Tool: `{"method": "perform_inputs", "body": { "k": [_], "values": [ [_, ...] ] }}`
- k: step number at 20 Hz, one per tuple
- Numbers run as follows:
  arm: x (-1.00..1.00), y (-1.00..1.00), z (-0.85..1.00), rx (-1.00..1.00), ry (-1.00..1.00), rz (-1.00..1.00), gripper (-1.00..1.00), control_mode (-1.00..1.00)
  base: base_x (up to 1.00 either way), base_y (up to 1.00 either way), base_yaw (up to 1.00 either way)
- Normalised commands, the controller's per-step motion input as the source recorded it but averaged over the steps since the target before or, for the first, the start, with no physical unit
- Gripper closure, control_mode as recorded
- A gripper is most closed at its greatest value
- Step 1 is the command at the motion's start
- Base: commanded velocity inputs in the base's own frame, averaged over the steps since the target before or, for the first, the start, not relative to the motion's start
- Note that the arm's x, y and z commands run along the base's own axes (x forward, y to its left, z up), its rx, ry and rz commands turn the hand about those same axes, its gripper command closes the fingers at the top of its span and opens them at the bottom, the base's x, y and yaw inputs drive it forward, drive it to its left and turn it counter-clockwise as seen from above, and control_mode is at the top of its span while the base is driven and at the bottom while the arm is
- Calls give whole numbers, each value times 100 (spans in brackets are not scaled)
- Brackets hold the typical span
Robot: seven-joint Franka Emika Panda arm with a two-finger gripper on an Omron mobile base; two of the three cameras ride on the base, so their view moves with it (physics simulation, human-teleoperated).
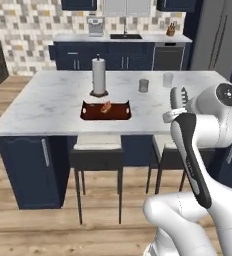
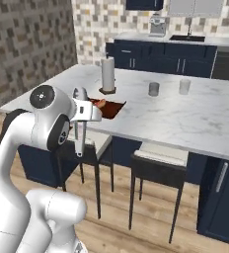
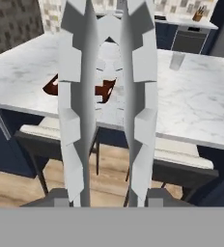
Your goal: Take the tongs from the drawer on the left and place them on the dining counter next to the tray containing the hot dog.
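My gripper (image 1: 174, 116) (image 2: 85, 113) is shut on the tongs (image 1: 180, 96) (image 2: 80, 134), held in front of the dining counter (image 1: 48, 102) (image 2: 185, 116), above the stools. In the hand view the tongs (image 3: 80, 96) rise as two long grey arms from my gripper (image 3: 106, 197) and cover the middle of the picture. The reddish-brown tray (image 1: 106, 112) (image 2: 112, 109) (image 3: 105, 90) lies near the counter's front edge, left of my hand and partly hidden behind the tongs. The hot dog (image 1: 106, 107) (image 2: 100, 103) lies in it. The drawer is out of view.
A paper towel roll (image 1: 99, 76) (image 2: 108, 74) stands just behind the tray. Two cups (image 1: 143, 85) (image 1: 168, 79) sit further right on the counter. Two stools (image 1: 96, 150) (image 1: 164, 150) stand under the front edge. The sink counter (image 1: 123, 38) runs along the back wall.
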Motion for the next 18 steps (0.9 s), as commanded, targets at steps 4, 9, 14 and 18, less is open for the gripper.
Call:
{"method": "perform_inputs", "body": {
  "k": [4, 9, 14, 18],
  "values": [
    [0, 0, 0, 0, 0, 0, 100, 100, 48, 40, -31],
    [0, 0, 0, 0, 0, 0, 100, 100, 50, 35, -30],
    [0, 0, 0, 0, 0, 0, 100, 100, 57, 32, -21],
    [0, 0, 0, 0, 0, 0, 100, 100, 63, 35, -11]
  ]
}}
